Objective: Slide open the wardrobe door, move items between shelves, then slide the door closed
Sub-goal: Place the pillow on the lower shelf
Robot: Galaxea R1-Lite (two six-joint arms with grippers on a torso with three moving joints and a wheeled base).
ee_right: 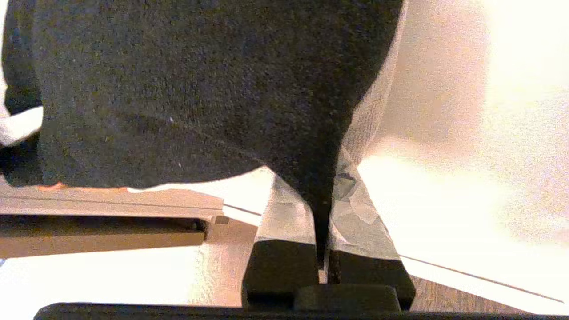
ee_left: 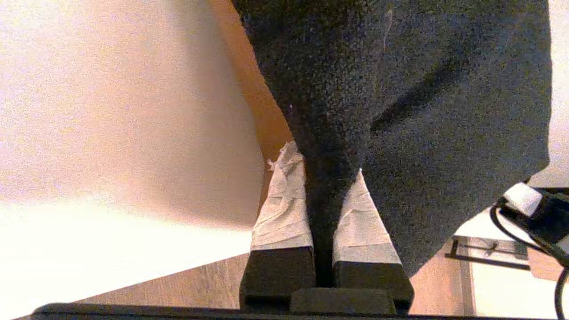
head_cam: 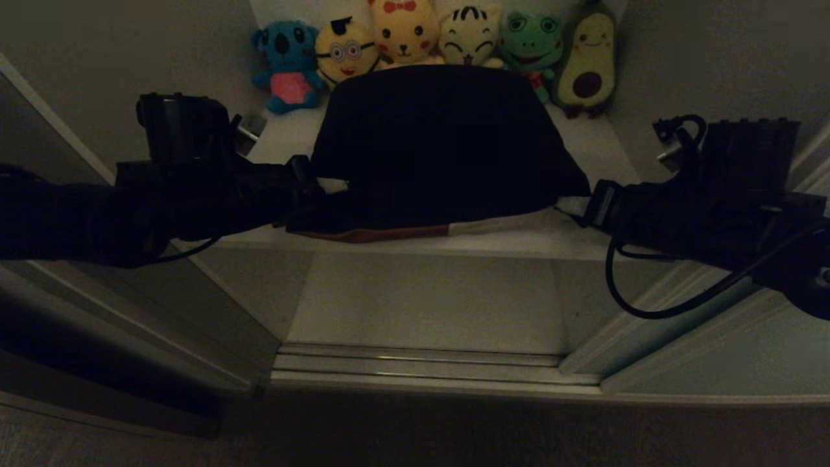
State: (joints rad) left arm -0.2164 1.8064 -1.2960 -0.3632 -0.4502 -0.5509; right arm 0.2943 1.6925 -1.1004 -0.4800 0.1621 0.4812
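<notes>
garments (head_cam: 441, 149) on shelf (head_cam: 583, 240) | plush toys (head_cam: 428, 39) behind | tools at sides

Black garment (head_cam: 441, 143): soft matt cloth, fuzzy felted nap up close, a few lint specks. Rust-brown garment (head_cam: 382, 233) under it: cloth edge only, weave not readable. Pale knit (head_cam: 493, 226): only a strip shows. Shelf (head_cam: 603, 155): smooth matt off-white board. Plush toys (head_cam: 428, 39): fuzzy pile fabric. Floor track (head_cam: 421, 366): ribbed metal, slight sheen. Left gripper (ee_left: 323, 209) and right gripper (ee_right: 321, 209): fingers (ee_left: 280, 209) wrapped in wrinkled whitish tape, matt black plastic bases. Floor (ee_left: 200, 284): wood-grain, low gloss.
</notes>
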